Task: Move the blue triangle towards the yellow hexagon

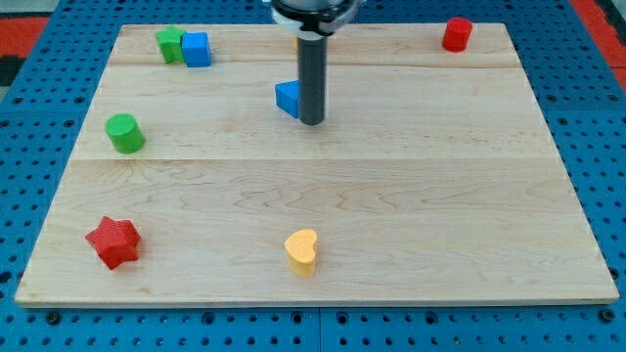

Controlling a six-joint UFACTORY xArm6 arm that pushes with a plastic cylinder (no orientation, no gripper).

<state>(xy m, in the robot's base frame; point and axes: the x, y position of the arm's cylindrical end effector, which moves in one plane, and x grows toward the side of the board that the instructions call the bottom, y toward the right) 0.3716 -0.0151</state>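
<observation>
The blue triangle [288,98] lies in the upper middle of the wooden board [391,196]. My tip [311,121] rests on the board right against the triangle's right side, and the rod hides the block's right edge. A thin yellow-orange sliver [295,42] shows just left of the rod near the board's top edge, above the triangle. Its shape is hidden by the rod.
A green star [170,43] and a blue cube [197,49] touch at the top left. A red cylinder [457,34] stands top right, a green cylinder [124,133] at the left, a red star [113,242] bottom left, and a yellow heart [302,252] bottom middle.
</observation>
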